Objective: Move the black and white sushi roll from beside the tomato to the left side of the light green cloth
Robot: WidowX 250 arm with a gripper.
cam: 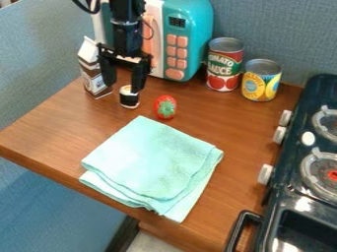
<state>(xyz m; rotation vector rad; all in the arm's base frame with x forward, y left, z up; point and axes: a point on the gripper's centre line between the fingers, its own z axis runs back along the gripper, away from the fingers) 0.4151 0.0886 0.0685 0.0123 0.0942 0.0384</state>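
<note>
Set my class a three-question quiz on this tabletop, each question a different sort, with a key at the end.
1. Multiple choice: Which thing is nearest the claw?
A) The folded cloth
B) The small black-and-white piece
C) The black stove
2. True or false: The claw's two fingers are apart.
3. Fill in the blank: As pictured, the red-labelled can stands to the ______ of the yellow-labelled can.

Key: 1. B; 2. True; 3. left

Tiny sushi-looking toy, black round the middle and whitish at both ends, just standing upright on the wooden worktop between the carton and strawberry.
</note>
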